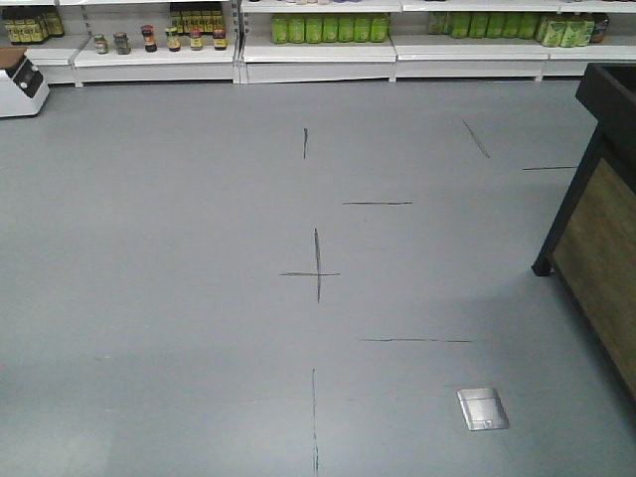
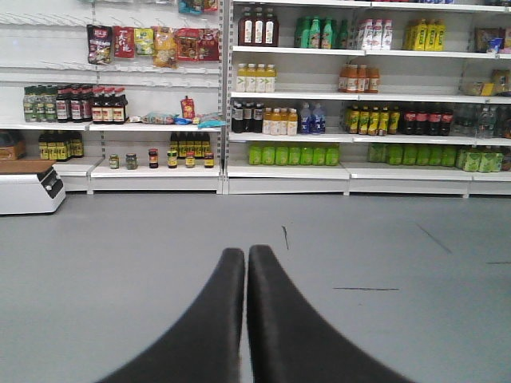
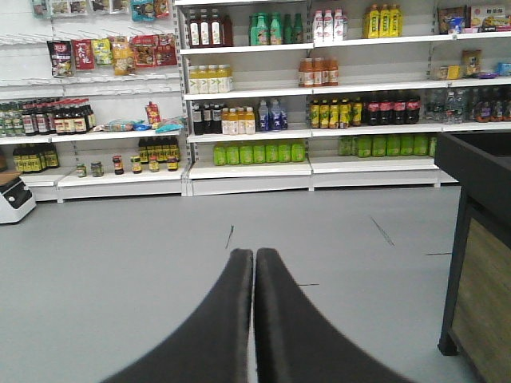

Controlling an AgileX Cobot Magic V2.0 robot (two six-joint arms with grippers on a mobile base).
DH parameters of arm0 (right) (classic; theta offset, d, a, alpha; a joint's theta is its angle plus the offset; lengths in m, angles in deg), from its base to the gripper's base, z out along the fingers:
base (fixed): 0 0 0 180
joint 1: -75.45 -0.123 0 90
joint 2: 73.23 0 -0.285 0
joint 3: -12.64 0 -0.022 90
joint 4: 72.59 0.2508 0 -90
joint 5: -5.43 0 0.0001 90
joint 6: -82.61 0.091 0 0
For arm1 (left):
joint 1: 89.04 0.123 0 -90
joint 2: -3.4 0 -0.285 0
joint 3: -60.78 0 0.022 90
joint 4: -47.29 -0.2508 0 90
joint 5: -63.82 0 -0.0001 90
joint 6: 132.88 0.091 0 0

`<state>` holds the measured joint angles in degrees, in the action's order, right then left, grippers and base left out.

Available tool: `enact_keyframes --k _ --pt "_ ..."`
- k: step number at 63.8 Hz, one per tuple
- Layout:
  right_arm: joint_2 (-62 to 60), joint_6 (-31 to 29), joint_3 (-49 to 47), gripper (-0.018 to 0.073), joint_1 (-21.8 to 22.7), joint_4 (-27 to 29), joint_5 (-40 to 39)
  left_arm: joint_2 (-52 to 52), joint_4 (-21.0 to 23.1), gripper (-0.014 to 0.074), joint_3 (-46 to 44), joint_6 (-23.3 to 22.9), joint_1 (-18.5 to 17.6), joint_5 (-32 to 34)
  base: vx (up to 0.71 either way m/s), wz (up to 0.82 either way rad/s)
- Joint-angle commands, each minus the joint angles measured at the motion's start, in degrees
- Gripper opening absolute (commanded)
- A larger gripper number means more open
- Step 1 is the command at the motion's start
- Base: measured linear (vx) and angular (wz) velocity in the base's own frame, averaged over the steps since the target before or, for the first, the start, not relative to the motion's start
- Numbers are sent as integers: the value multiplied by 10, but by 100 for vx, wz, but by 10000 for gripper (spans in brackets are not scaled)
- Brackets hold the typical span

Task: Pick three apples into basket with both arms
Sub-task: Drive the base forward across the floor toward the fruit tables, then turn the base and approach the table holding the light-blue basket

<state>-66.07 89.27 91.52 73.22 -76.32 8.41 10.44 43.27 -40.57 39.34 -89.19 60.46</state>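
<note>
Grey, smooth floor (image 1: pixel 179 298) fills most of the front view. It is marked with thin dark lines, among them a black cross (image 1: pixel 316 268) near the middle. A small square metal plate (image 1: pixel 483 408) is set into the floor at the lower right. At the right edge stands a black-framed stand (image 1: pixel 596 229) with a wood-grain side panel, its leg resting on the floor. Along the far wall run white shelves (image 1: pixel 318 55) carrying a row of green bottles (image 1: pixel 328 28) and, further left, a few small dark-lidded jars (image 1: pixel 149 40). A white boxy appliance (image 1: pixel 20 87) with a brown top sits at the far left.

The left gripper (image 2: pixel 246 254), with two black curved fingers (image 2: pixel 215 319), has its tips pressed together with only a hairline seam between them and nothing held. It points level across the floor toward the shelves.

The right gripper (image 3: pixel 254 254) looks the same: its black fingers (image 3: pixel 295 327) are closed tip to tip on nothing and aimed at the shelving, with the black-framed stand close on its right side.

Neither the apples nor the basket shows in any of the three views, so their position cannot be told.
</note>
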Motion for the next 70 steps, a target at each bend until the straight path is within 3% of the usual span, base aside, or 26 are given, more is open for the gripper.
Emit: enact_keyframes --k 1,31,70 --pt "-6 1 8 -9 4 -4 -46 -8 6 -6 13 -5 1 43 14 -15" --pt "-6 1 8 -9 4 -4 -46 -8 6 -6 13 -5 1 43 11 -32" --pt "-6 1 8 -9 4 -4 -46 -8 6 -6 13 -5 1 43 12 -55"
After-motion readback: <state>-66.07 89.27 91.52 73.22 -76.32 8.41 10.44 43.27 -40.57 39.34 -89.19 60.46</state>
